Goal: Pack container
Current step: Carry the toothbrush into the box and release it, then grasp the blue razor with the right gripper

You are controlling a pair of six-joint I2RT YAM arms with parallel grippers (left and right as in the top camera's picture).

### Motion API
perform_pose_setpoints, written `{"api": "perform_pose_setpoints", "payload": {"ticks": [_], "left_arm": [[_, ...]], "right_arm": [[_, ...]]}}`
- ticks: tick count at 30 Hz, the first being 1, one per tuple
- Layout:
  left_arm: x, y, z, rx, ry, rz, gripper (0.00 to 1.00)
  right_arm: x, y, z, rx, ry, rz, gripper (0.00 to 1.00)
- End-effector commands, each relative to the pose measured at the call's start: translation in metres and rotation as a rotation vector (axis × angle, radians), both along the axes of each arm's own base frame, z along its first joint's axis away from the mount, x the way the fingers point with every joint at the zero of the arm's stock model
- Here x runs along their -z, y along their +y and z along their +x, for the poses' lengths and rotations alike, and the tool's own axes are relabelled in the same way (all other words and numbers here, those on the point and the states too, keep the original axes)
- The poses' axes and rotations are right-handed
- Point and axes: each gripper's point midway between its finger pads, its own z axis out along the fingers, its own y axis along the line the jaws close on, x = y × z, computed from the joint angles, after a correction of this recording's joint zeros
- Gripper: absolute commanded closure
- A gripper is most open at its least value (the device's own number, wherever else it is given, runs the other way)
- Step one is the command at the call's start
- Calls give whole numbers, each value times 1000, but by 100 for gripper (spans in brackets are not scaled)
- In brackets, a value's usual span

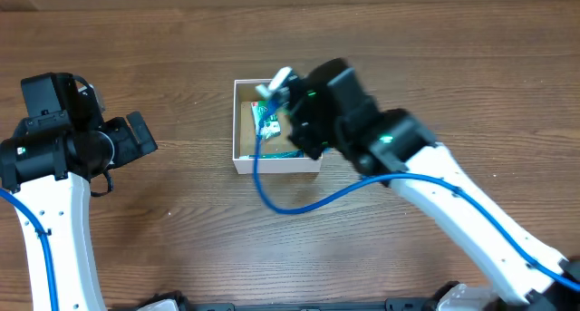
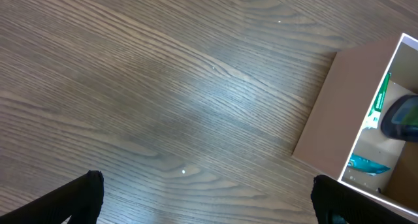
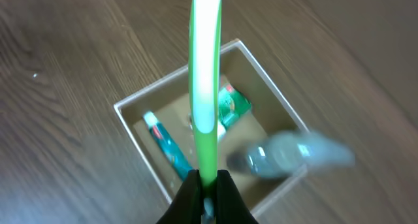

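The container (image 1: 276, 164) is a square, shallow white box with a brown floor at the table's middle. It also shows in the left wrist view (image 2: 339, 113) and the right wrist view (image 3: 130, 126). My right gripper (image 3: 208, 185) is shut on a green and white toothbrush (image 3: 204, 87) and holds it above the box. The brush's white end (image 1: 281, 78) sticks out over the box's far edge. Inside lie a green and white packet, a blue tube (image 3: 166, 145) and a blurred clear bottle (image 3: 287, 155). My left gripper (image 2: 209, 198) is open and empty, left of the box.
Bare wooden table surrounds the box. A blue cable (image 1: 272, 198) from the right arm loops in front of the box. The left arm (image 1: 63, 148) stands at the far left.
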Motion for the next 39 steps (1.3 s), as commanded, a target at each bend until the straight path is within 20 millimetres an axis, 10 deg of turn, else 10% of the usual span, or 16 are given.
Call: {"api": "perform_pose_setpoints", "payload": {"ticks": [1, 9, 11, 13, 17, 25, 28, 34, 39], "left_arm": [[-9, -1, 1, -8, -31, -6, 0], [-9, -1, 0, -7, -29, -6, 0], [-8, -1, -1, -7, -26, -7, 0], [-8, -1, -1, -7, -23, -8, 0], [-8, -2, -2, -7, -19, -9, 0], [-8, -1, -1, -7, -24, -7, 0], [-8, -1, -1, -7, -24, -7, 0], [-9, -1, 1, -7, -31, -6, 0], [-9, -1, 1, -7, -31, -6, 0]], "right_arm": [[22, 15, 14, -49, -24, -37, 96], [95, 27, 28, -50, 87, -126, 91], [96, 26, 33, -33, 80, -122, 69], [92, 24, 42, 25, 68, -98, 13], [84, 11, 55, 148, 26, -113, 0], [-54, -72, 66, 603, -171, 177, 0], [-72, -124, 70, 752, -148, 252, 0], [38, -201, 71, 928, 250, 130, 0], [147, -212, 54, 967, 512, -30, 0]]}}
